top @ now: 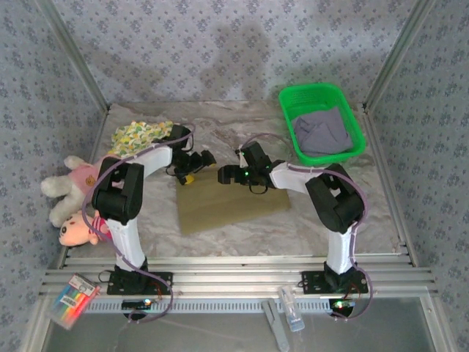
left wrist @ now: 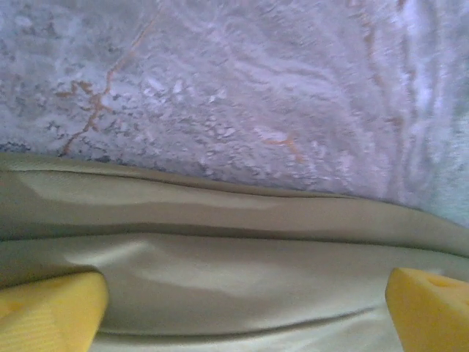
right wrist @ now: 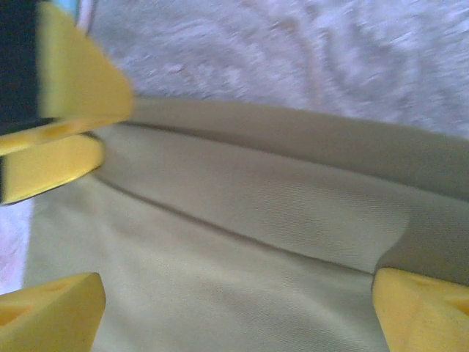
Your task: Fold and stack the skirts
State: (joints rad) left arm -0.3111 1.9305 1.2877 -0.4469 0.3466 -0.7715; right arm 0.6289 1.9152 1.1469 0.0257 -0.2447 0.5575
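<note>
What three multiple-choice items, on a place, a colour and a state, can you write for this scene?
1. Where is the lavender skirt?
A) in the basket
B) on the floor
C) on the left arm

2. What colour is the basket?
A) red
B) green
C) blue

3. How is the left gripper?
A) open
B) shut on a skirt
C) shut on the basket

Key:
1 A, it lies inside the basket's walls.
2 B, rim and walls are green.
3 A, its fingers stand wide apart over the olive skirt.
</note>
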